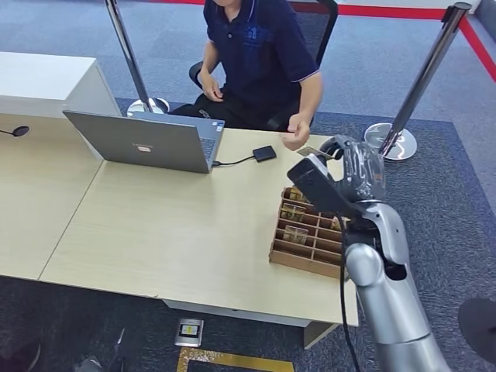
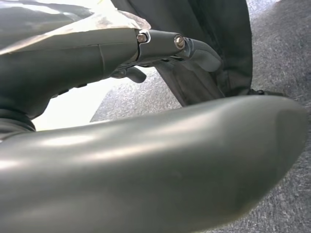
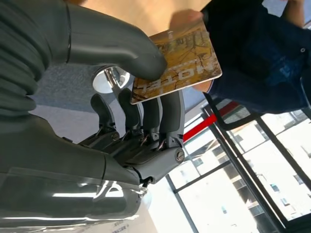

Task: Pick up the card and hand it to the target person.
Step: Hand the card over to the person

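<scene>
My right hand [image 1: 349, 172] is raised above the table's right end. It pinches a golden-brown card [image 1: 311, 152] printed "HOTEL" [image 3: 180, 60] between the thumb [image 3: 110, 46] and the fingers [image 3: 161, 114]. The card points at a seated person in a dark blue polo [image 1: 257, 46]. That person's hand [image 1: 295, 133] is at the card's far edge [image 3: 185, 18]; whether it grips the card I cannot tell. My left hand [image 2: 146, 145] hangs over grey carpet with nothing in it, its fingers [image 2: 183, 44] stretched out.
A wooden slotted tray [image 1: 304, 236] with several cards sits under my right forearm. A grey laptop [image 1: 146, 141] and a small black device [image 1: 264, 153] lie on the light wooden table [image 1: 163, 225]. Stanchion posts [image 1: 418, 85] stand behind.
</scene>
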